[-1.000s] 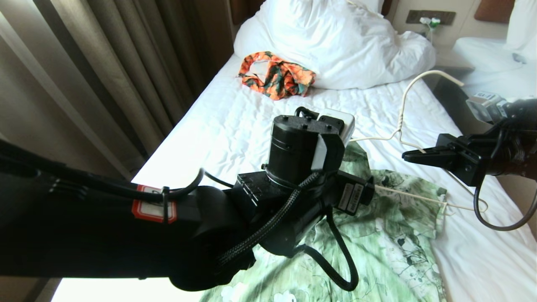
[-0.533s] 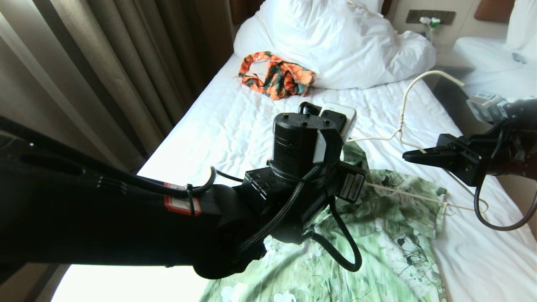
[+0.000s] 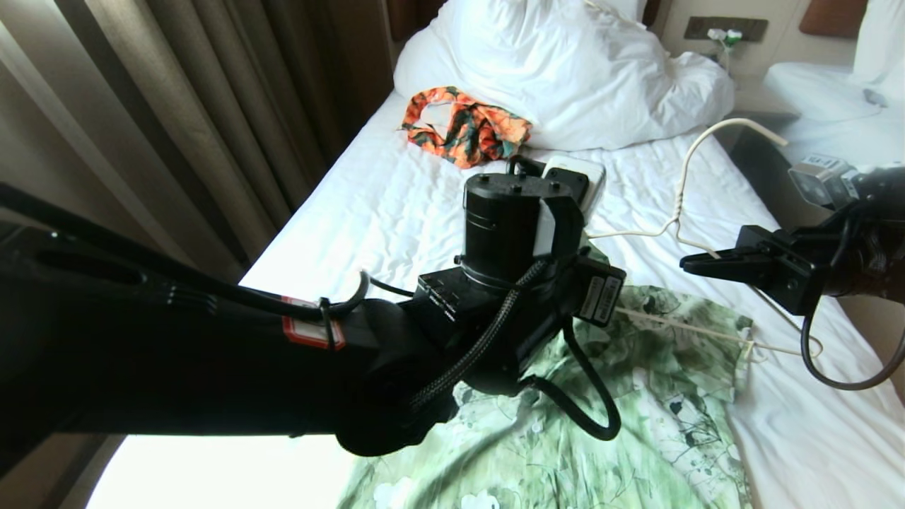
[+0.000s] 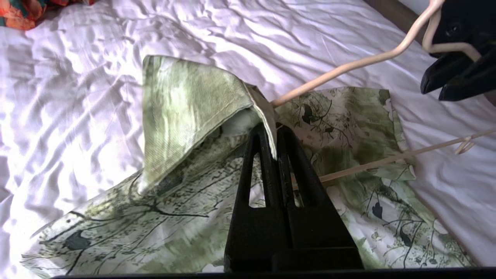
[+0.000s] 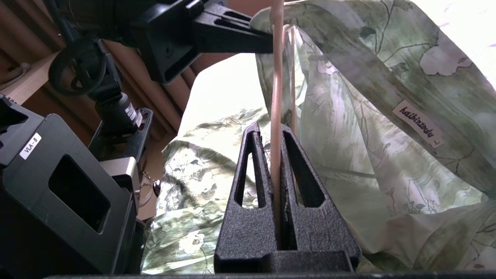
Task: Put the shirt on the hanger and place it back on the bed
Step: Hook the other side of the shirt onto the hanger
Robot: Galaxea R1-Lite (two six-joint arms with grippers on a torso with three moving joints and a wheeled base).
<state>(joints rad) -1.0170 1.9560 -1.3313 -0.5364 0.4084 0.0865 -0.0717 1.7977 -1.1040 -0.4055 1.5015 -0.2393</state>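
Your left gripper (image 4: 276,133) has its jaws pinched on the shirt (image 4: 186,104) edge over the bed (image 3: 396,205); right gripper (image 5: 273,130), on the right, clamps the hanger (image 5: 276,77) wire.

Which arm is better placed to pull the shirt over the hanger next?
Left. Its tool is shut on the shirt edge beside the hanger end; the right tool is occupied holding the hanger.

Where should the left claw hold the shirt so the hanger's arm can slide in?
On the raised collar edge of the shirt, where the left claw is shut on it, coming from the curtain side. That fold stands up off the bed and opens a mouth where the hanger wire enters. The right claw grips the hanger from the opposite side.
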